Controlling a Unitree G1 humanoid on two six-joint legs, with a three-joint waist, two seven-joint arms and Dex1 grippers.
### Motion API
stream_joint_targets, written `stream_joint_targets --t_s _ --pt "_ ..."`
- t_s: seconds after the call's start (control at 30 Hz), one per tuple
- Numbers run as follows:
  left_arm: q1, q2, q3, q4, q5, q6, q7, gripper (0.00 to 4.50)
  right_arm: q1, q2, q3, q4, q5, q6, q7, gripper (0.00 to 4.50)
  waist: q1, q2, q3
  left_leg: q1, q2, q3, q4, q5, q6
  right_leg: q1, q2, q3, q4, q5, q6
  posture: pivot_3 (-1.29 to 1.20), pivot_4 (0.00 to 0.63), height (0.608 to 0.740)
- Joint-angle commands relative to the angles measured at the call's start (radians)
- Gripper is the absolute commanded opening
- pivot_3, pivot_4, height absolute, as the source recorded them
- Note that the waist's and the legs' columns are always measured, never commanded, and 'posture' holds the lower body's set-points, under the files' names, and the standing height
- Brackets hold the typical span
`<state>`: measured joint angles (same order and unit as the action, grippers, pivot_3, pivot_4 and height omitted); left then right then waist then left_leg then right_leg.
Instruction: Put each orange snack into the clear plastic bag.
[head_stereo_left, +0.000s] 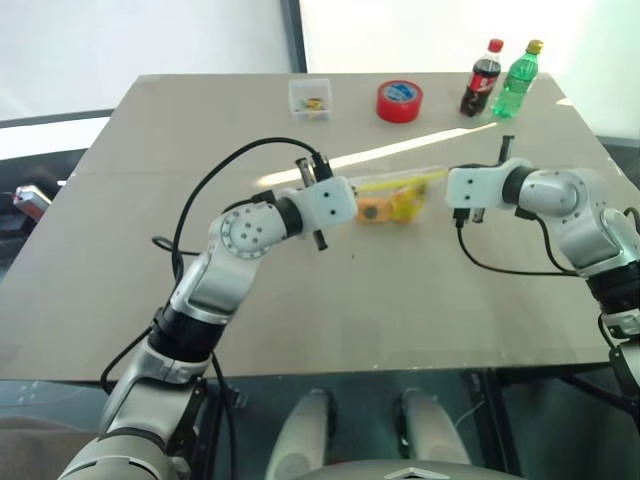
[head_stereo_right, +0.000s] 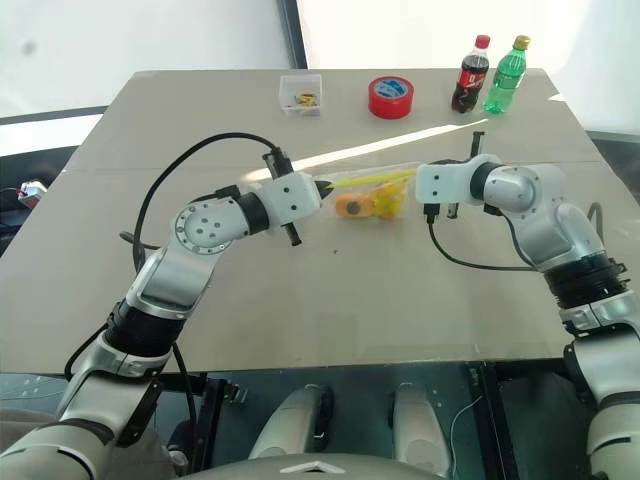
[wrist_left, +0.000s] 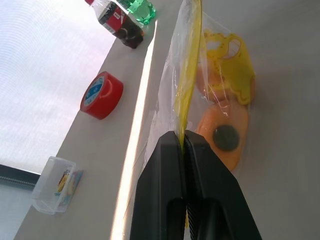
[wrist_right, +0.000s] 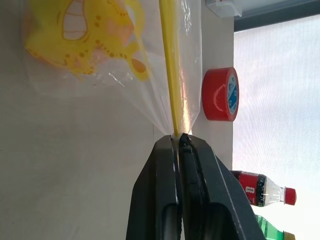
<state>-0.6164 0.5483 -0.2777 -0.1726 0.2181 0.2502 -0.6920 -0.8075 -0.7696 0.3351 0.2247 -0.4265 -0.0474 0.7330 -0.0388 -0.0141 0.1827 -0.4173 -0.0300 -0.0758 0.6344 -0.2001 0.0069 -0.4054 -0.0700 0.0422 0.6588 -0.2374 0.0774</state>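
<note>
Beige table (head_stereo_left: 300, 300) by bright windows, both pincers (wrist_left: 182, 145) (wrist_right: 176, 137) clamped on clear plastic bag (head_stereo_left: 395, 195)

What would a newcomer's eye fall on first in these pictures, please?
Mid-table, the clear plastic bag hangs stretched between the two arms: the left claw and the right claw are each shut on an end of its yellow seal strip. Orange snacks show through it. At the far edge stand a red tape roll and two bottles.
</note>
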Motion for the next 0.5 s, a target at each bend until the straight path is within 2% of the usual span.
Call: stream_joint_targets --t_s 0.03,0.17,0.27,0.47,0.5 --pt "-0.029 -0.003 0.05 0.024 0.03 -0.026 0.07 0.0 -0.01 -0.011 -0.079 0.007 0.001 0.005 -0.066 0.04 0.0 0.0 0.0 0.0 0.0 0.0 0.0 0.0 0.0 0.0 0.0 0.0 0.0 0.0 0.0 0.0 0.15 0.74" --pt "-0.111 -0.04 0.126 0.078 0.028 -0.051 0.196 0.0 -0.056 0.011 -0.137 0.009 0.033 -0.02 -0.155 0.04 0.001 -0.001 0.0 0.0 0.0 0.0 0.0 0.0 0.0 0.0 0.0 0.0 0.0 0.0 0.0 0.0 0.15 0.74" --pt "-0.126 -0.046 0.169 0.069 -0.017 -0.065 0.203 0.0 -0.06 -0.003 -0.189 -0.039 0.089 0.008 -0.128 0.04 0.001 0.0 0.0 0.0 0.0 0.0 0.001 0.0 0.0 0.0 0.0 0.0 0.0 0.0 0.0 0.0 0.15 0.74" --pt "0.022 -0.021 0.157 -0.035 -0.103 -0.001 0.095 0.0 0.092 -0.017 -0.236 -0.232 0.231 0.154 0.019 0.04 0.001 0.0 0.0 0.0 0.0 0.0 0.0 0.0 0.0 0.001 0.0 0.0 -0.002 0.0 0.0 0.0 0.15 0.74" --pt "0.068 -0.018 0.144 -0.063 -0.116 0.026 0.074 0.32 0.147 -0.024 -0.23 -0.265 0.247 0.171 0.045 0.01 0.001 0.0 0.0 -0.001 0.0 0.0 0.0 0.0 0.0 0.0 0.0 0.0 -0.002 0.0 0.0 0.0 0.15 0.74"
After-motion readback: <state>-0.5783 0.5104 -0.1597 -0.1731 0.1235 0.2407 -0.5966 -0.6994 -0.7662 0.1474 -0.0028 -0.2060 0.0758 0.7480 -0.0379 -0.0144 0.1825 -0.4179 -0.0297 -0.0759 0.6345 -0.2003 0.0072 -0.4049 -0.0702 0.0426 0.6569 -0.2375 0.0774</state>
